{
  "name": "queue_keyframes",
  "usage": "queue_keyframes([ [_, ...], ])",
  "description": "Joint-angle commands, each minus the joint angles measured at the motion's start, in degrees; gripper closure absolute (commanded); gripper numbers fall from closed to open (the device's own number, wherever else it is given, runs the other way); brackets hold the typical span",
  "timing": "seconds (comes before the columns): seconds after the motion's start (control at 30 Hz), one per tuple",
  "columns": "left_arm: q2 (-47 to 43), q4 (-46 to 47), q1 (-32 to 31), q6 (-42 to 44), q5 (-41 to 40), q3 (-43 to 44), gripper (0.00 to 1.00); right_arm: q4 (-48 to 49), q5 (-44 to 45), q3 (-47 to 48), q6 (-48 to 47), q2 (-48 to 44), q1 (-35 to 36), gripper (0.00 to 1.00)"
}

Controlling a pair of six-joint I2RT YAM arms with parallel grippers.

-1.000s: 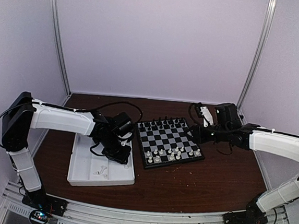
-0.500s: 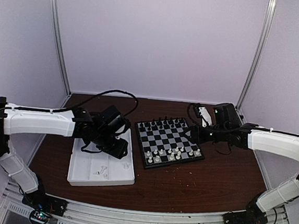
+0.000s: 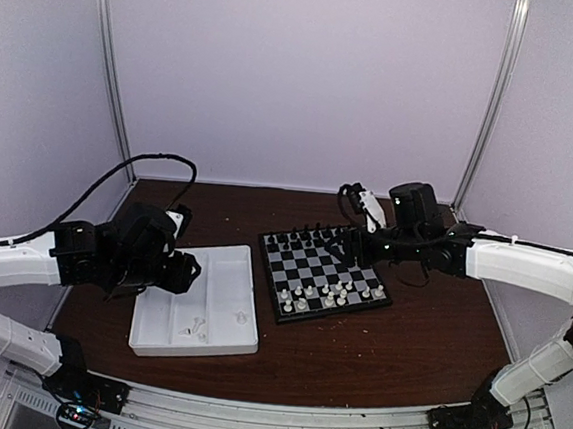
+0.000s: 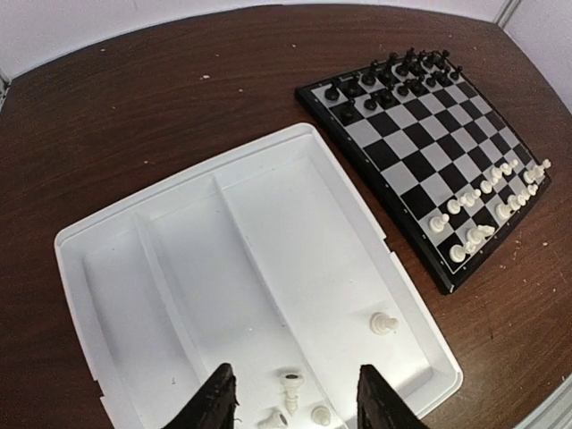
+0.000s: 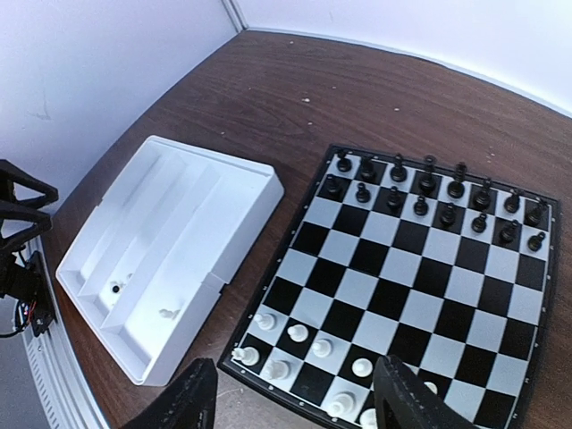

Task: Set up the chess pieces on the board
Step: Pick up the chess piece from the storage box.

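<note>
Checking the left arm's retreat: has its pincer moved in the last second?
Yes: the left pincer moved left, from the tray's right edge to around its middle.

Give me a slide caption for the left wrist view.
Open left end effector over the white tray holding a few chess pieces, the board alongside.

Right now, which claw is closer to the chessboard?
The right. The right gripper hovers over the far side of the board; the left gripper hangs over the white tray, to the board's left.
</note>
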Motion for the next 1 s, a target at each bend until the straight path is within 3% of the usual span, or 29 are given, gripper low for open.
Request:
queue_keyframes([
  [0.0,-6.6,3.4,0.2,-3.2,-6.3,-4.1,0.52,-1.9,3.4,3.7,-1.1,2.5,5.1,0.38],
  [0.37,-12.7,-1.5,0.7,-6.4,-8.9,-7.0,0.49,-9.7,10.4,15.0,-9.9,12.1,18.3,0.39],
  [0.97,-14.6,-7.8,2.6,-6.8,-9.3,-7.0,0.38,-16.2,12.5,28.0,-10.3,25.9,25.6,0.41],
])
